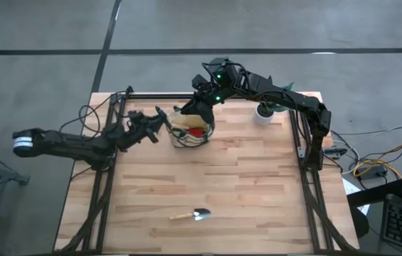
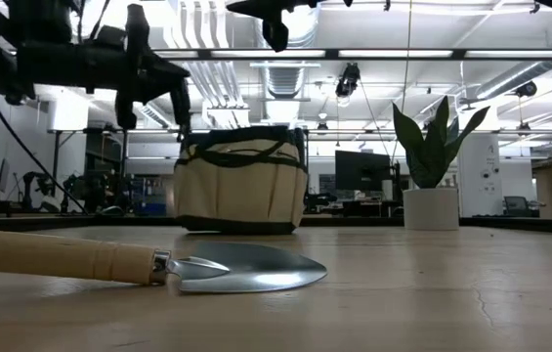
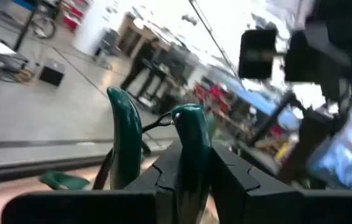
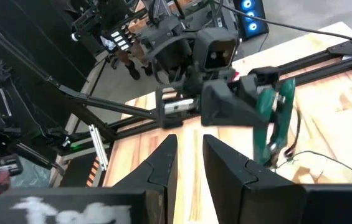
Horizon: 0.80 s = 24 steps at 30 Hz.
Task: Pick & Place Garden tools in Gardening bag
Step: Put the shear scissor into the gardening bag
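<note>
The tan gardening bag [image 1: 183, 137] with dark trim stands at the table's far middle, and it also shows in the low view [image 2: 241, 181]. A red piece [image 1: 197, 131] lies inside it. My left gripper [image 1: 159, 121] is just left of the bag's rim, shut on pruning shears with green handles [image 3: 126, 134]. My right gripper [image 4: 188, 162] is open and empty above the bag's far rim [image 1: 202, 98]. A wooden-handled trowel [image 1: 192, 214] lies flat on the table near the front edge. My left gripper holds the pruning shears with one green handle [image 3: 191, 149] pinched between its two fingers. The other handle [image 3: 124, 124] stands free beside the fingers. The handle ends stick out past the fingertips. The shears are lifted clear of the table, and their blades are hidden.
A green plant in a white pot [image 1: 263, 114] stands at the table's far right, right of the bag. Black frame rails [image 1: 307, 142] run along the table's left, right and far edges. Bare wood lies between the bag and the trowel.
</note>
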Motion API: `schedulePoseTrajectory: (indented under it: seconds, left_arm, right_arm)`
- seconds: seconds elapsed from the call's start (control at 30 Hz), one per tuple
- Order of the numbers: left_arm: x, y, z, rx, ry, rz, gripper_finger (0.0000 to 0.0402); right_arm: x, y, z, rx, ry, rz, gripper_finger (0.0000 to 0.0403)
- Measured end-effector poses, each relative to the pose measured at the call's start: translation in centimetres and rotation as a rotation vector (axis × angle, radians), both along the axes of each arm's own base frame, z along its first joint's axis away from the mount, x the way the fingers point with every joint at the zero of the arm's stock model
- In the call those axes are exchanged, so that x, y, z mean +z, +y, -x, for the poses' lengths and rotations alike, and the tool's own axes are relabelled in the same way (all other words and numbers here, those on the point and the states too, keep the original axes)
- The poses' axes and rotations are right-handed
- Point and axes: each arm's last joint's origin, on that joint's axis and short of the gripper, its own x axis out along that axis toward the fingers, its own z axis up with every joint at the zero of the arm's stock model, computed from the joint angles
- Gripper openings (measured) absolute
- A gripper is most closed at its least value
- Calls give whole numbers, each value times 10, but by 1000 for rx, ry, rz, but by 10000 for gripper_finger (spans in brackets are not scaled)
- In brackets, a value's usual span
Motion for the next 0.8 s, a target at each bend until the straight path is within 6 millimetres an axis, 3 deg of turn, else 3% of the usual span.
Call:
schedulePoseTrajectory:
  seconds: [0.17, 0.37, 0.53, 0.8]
  left_arm:
    - [9, -4, -1, -12, 68, -172, 60]
    - [7, -7, 8, -55, 75, -217, 60]
    - [-6, -9, 17, -52, 171, -216, 60]
    - [-1, -9, 30, 32, 100, -269, 60]
  right_arm:
    - [0, 0, 0, -2, 0, 0, 78]
    - [0, 0, 0, -3, 2, -3, 77]
    - [0, 0, 0, -2, 2, -2, 68]
    - [0, 0, 0, -2, 1, 0, 65]
